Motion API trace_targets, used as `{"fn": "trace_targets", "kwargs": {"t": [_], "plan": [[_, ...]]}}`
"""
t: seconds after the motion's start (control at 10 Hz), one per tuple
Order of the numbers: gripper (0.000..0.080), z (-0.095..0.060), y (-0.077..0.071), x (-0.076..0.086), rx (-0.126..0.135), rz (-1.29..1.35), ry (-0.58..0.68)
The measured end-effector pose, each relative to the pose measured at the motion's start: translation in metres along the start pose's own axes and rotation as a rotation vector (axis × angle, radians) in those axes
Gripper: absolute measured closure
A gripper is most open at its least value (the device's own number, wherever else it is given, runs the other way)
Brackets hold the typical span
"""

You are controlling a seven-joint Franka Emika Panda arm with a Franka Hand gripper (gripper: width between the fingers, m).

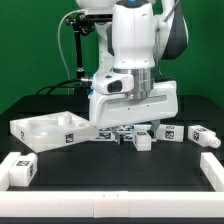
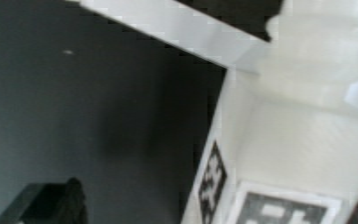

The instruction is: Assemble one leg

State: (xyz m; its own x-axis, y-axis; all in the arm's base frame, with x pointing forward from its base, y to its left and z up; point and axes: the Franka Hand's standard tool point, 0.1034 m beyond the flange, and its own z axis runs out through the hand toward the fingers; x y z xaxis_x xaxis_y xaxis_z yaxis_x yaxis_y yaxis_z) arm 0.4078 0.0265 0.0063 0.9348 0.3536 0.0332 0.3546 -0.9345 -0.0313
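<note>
My gripper (image 1: pixel 141 133) is down at the table, in the middle of a row of white legs with black-and-white tags. One leg (image 1: pixel 144 141) lies right under it. In the wrist view this leg (image 2: pixel 291 140) fills one side, very near and blurred, with a tag on its face. One dark fingertip (image 2: pixel 51 205) shows apart from the leg, with bare dark table between them. The other finger is hidden behind the leg. The jaws stand wide and hold nothing that I can see. Other legs lie at the exterior view's right (image 1: pixel 204 135) and front left (image 1: pixel 22 168).
The large white tray-like panel (image 1: pixel 48 128) lies at the exterior view's left, close to the arm. A low white rim (image 1: pixel 110 206) runs along the front and up the right side. Another white piece (image 2: pixel 167 35) crosses the wrist view beyond the leg.
</note>
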Motion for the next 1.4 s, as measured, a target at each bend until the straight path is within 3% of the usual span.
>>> {"fn": "trace_targets", "kwargs": {"t": [0.3,0.6,0.8,1.1,1.4], "plan": [[0.015,0.001,-0.008,0.001,0.004,-0.008,-0.002],[0.054,0.001,-0.008,0.001,0.004,-0.008,-0.002],[0.0537,0.001,-0.007,0.0,0.004,-0.004,-0.003],[0.0537,0.0,-0.002,-0.028,0.002,0.023,-0.03],[0.0537,0.001,-0.002,-0.032,-0.006,0.03,-0.017]]}}
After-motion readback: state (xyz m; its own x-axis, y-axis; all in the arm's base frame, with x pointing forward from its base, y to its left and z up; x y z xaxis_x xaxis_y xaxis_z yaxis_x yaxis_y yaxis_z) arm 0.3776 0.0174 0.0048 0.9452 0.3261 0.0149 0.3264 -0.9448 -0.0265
